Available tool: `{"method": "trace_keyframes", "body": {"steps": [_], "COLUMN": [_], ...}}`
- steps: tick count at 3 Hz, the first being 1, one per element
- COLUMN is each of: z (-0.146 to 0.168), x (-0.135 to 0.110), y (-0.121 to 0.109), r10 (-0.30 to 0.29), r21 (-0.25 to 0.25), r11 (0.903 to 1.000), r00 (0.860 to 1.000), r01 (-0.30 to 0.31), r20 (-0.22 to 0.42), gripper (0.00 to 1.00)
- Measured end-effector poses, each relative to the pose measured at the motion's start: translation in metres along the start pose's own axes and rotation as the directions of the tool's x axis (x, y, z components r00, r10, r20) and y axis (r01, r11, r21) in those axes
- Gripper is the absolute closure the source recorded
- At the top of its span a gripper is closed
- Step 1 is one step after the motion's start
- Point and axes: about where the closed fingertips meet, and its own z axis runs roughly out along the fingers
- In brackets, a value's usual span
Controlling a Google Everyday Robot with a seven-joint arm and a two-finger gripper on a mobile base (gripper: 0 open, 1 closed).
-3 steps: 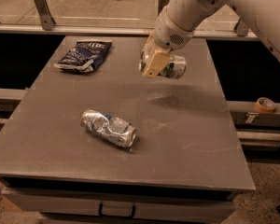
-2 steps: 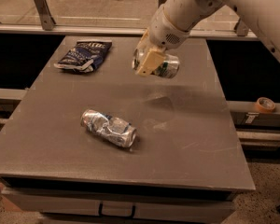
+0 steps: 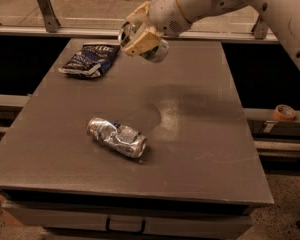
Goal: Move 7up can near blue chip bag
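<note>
Grey table [image 3: 200, 149]: claw [image 3: 139, 36] aloft, pinching 7up can [image 3: 152, 48] near blue chip bag [image 3: 90, 60].

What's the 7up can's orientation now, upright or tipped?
Tipped. The 7up can lies sideways in the gripper, silver top facing left, held above the table, right of the blue chip bag.

Overall: you get a dim, warm scene, lit from above.
Table [image 3: 205, 154]: matte grey. There is a pale sheen right of centre and a broad soft shadow just behind it.
Gripper [image 3: 141, 40]: above the table's far edge, clamped on the 7up can [image 3: 159, 52]. Its tan fingers [image 3: 146, 38] are well lit (among the brightest things you have).
Crushed can [image 3: 117, 137]: hard glints on the foil, short shadow at its near right.
Blue chip bag [image 3: 90, 60]: dark, only the lettering catches light.
Surround: near black on both sides of the table.
</note>
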Motion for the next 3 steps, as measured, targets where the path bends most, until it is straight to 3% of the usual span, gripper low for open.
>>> {"method": "trace_keyframes", "body": {"steps": [1,2,3], "z": [0.000,0.008,0.040], "x": [0.000,-0.004,-0.016], "y": [0.000,-0.002,-0.004], "r10": [0.001,0.020,0.069], "r21": [-0.001,0.015,0.036], "r11": [1.0000,0.9997,0.9964], "r00": [1.000,0.999,0.981], "r01": [-0.001,-0.020,-0.076], "r20": [-0.002,0.046,0.180], "gripper": [1.00,1.00,1.00]}}
